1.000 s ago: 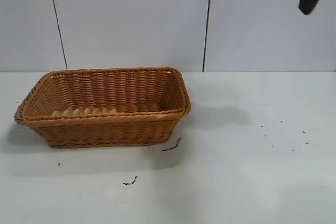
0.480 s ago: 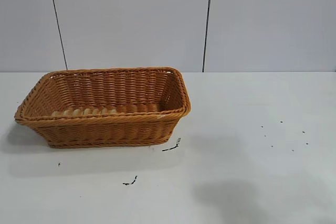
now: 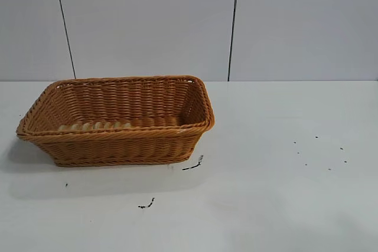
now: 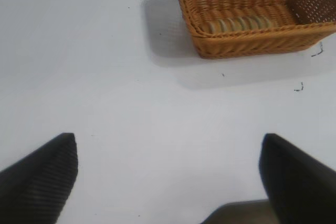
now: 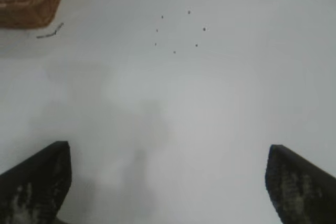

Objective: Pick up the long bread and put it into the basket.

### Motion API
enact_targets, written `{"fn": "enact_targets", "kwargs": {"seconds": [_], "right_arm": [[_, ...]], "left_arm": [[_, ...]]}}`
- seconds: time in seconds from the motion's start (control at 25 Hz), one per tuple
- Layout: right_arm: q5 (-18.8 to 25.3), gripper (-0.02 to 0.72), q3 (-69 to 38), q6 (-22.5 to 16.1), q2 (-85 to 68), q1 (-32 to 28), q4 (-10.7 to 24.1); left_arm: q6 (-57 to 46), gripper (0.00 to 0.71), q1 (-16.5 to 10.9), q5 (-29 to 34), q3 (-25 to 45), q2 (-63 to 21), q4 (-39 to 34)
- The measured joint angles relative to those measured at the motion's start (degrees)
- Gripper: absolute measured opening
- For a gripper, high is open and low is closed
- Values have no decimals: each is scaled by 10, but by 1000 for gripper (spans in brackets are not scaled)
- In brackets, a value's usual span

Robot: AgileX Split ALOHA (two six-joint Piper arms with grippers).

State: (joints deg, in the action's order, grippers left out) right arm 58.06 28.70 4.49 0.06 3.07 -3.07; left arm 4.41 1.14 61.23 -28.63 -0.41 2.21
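The orange-brown wicker basket [image 3: 118, 143] stands on the white table at the left. The long bread [image 3: 94, 126] lies inside it along the near wall, only its ridged top showing over the rim. The left wrist view shows the basket [image 4: 247, 43] and the long bread [image 4: 239, 24] in it, far from my left gripper [image 4: 168, 177], which is open and empty above bare table. My right gripper [image 5: 168, 182] is open and empty above bare table; a corner of the basket [image 5: 31, 3] shows in its view. Neither gripper shows in the exterior view.
Small black marks [image 3: 192, 164] lie on the table beside the basket's near right corner, and another mark [image 3: 146, 204] lies nearer the front. Scattered dark specks [image 3: 319, 151] dot the right side. A grey panelled wall stands behind.
The right arm's dark tip, at the upper right of the exterior view one second ago, has left the view. Its shadow on the table has faded away. Basket and bread have not moved.
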Motion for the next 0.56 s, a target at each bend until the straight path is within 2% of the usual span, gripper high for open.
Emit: {"fn": "enact_targets", "kwargs": {"seconds": [0.56], "right_arm": [[0, 689, 0, 0, -3, 0, 0]], "left_arm": [[0, 692, 0, 0, 0, 0, 0]]}}
